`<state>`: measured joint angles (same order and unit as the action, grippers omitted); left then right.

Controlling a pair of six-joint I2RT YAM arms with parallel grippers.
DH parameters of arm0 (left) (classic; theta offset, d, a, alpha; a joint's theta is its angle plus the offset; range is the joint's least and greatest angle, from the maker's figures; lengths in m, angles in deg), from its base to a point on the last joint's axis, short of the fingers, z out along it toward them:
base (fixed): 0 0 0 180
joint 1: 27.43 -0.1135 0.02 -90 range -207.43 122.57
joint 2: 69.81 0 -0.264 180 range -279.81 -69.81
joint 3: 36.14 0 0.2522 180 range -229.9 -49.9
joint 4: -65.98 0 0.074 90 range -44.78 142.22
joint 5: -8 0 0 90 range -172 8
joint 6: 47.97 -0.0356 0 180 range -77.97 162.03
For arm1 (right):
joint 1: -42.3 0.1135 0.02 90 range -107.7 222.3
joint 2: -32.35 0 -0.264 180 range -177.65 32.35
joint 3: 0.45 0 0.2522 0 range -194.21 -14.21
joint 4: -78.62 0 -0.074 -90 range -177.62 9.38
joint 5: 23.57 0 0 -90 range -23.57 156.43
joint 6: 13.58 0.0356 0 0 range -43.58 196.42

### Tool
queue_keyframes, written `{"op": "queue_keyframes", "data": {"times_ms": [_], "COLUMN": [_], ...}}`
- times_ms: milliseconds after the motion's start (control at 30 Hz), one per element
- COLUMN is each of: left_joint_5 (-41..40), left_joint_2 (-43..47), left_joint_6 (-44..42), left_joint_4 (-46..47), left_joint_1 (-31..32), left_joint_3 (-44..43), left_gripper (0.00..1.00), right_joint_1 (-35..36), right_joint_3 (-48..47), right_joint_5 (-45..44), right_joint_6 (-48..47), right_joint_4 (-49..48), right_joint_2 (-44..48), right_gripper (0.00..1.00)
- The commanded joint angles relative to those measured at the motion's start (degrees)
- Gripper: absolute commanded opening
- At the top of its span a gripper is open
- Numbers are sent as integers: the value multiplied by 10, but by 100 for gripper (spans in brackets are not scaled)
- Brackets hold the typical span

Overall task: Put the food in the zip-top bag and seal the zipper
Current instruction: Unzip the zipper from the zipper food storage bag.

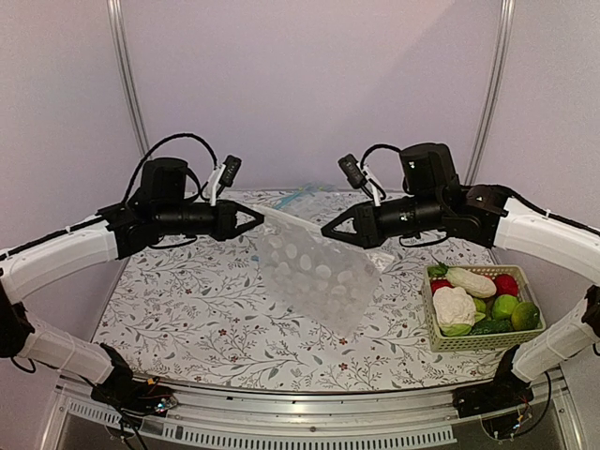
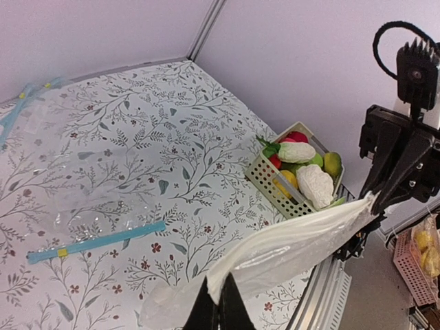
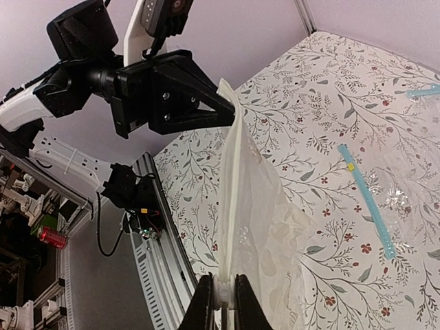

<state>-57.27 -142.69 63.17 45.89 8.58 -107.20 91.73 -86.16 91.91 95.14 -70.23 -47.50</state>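
The zip-top bag [image 1: 314,277], clear with white dots, hangs in the air, stretched between both grippers. My left gripper [image 1: 260,218] [image 2: 218,292] is shut on one end of its mouth. The right gripper [image 1: 327,232] [image 3: 223,289] is shut on the zipper [image 3: 230,179], a pale strip running taut from its jaws to the left fingers. The bag's body [image 3: 268,234] droops toward the table. The food lies in a basket [image 1: 469,343] at the right: cauliflower [image 1: 454,305], radish [image 1: 472,281], lemon [image 1: 525,316], green fruit [image 1: 504,306].
An undotted clear bag with a blue strip [image 2: 96,240] [image 3: 364,199] lies flat on the floral table. Another blue strip [image 1: 300,195] [image 2: 20,103] lies at the back edge. Red fruit [image 1: 506,283] and a dark cucumber [image 1: 489,326] share the basket [image 2: 265,177].
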Motion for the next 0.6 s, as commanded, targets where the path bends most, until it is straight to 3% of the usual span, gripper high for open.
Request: {"op": "queue_keyframes", "data": {"times_ms": [0,567], "left_joint_5": [-41,-39], "left_joint_2": [18,57], "left_joint_6": [-5,-29], "left_joint_4": [-35,-74], "left_joint_1": [-37,-110], "left_joint_3": [16,29], "left_gripper": [0,0], "right_joint_1": [-3,-7], "right_joint_3": [9,21], "right_joint_5": [-5,-23], "right_joint_6": [-9,-12], "right_joint_4": [31,59], "right_joint_2": [27,45], "right_gripper": [0,0]}}
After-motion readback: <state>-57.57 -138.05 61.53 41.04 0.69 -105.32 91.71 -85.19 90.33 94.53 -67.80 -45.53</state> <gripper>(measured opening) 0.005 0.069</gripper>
